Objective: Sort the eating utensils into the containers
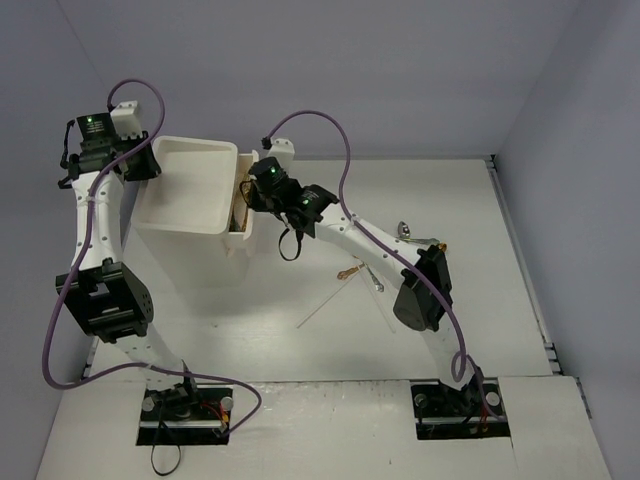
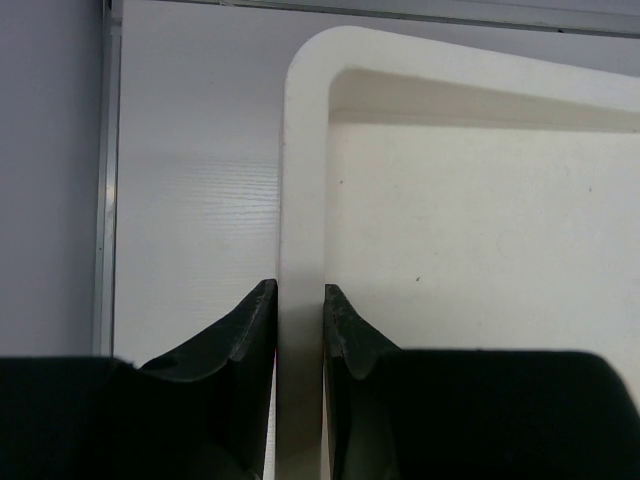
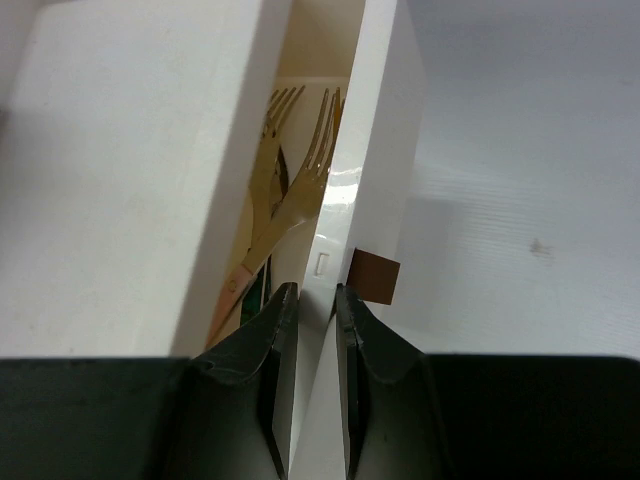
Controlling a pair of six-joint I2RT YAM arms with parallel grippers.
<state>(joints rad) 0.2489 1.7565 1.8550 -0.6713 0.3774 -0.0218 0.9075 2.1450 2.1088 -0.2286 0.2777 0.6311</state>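
Left gripper (image 2: 300, 318) clamps the cabinet rim (image 2: 300, 150), right gripper (image 3: 315, 300) the drawer (image 3: 380, 120) front, forks (image 3: 300, 170) inside — table (image 1: 490, 300) with utensils rightward.

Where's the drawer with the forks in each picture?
Top external: drawer on the right side of the cabinet, at the right hand.
Left wrist: not in it; left hand pinches the cabinet rim.
Right wrist: centre, its front pinched by the hand, forks inside.
Shared landmark: the white cabinet.

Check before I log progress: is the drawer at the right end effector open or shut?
Open. The drawer stands out from the cabinet, and forks show inside through the gap.
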